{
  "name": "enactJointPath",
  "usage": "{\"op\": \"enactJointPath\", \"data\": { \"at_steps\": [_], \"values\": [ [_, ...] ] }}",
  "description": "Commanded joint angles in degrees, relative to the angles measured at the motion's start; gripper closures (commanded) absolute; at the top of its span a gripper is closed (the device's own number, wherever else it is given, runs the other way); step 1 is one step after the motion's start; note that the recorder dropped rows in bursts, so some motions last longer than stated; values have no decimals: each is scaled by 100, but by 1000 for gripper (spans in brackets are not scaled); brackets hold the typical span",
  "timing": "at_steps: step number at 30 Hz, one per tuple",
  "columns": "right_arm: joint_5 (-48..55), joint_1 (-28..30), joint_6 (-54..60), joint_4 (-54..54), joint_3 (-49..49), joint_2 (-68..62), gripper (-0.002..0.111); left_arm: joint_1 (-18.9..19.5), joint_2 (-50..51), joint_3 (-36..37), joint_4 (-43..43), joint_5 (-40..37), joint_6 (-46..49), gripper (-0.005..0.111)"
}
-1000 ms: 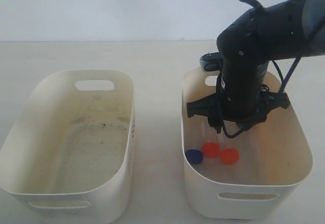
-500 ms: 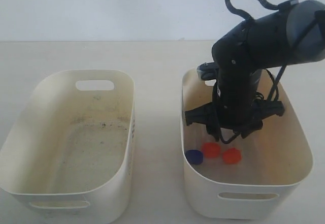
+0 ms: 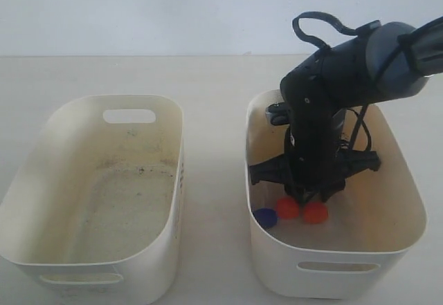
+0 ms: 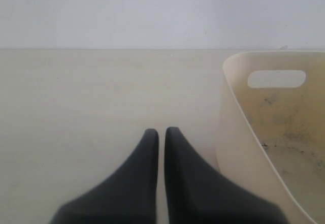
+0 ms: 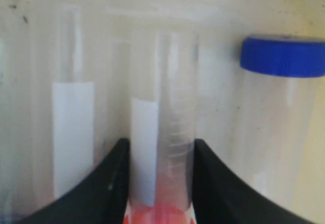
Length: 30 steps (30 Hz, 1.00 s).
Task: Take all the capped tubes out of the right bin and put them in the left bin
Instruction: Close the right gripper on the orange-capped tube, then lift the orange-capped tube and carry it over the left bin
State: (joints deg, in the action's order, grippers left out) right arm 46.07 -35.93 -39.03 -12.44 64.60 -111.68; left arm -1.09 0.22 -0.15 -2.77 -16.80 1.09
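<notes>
Four capped tubes (image 3: pixel 287 207) sit in right bin (image 3: pixel 339 270), three round caps facing the exterior camera, long axes running away from it. Right tool (image 5: pixel 161 142) pinches rightmost of those three, which lies lengthwise along the fingers, orange-red cap at wrist end. Arm is lower than a second ago, tubes unmoved. Left tool (image 4: pixel 158 132) is pressed together over desk (image 4: pixel 76 107), beside left bin (image 4: pixel 238 148).
</notes>
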Motion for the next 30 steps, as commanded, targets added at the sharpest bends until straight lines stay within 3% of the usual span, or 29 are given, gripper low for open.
{"op": "enactJointPath", "data": {
  "at_steps": [1,12,17,22,30],
  "values": [
    [66,1,55,-133,10,373,108,-13,-22,15,-51,-12,-12,103],
    [77,1,249,-157,10,1981,108,-13,-22,15,-51,-12,-12,103],
    [-591,-83,410,289,10,2683,108,-13,-22,15,-51,-12,-12,103],
    [-1397,-772,587,791,100,2706,108,-13,-22,15,-51,-12,-12,103],
    [-1722,-1812,575,791,905,1809,108,-13,-22,15,-51,-12,-12,103]
  ]
}}
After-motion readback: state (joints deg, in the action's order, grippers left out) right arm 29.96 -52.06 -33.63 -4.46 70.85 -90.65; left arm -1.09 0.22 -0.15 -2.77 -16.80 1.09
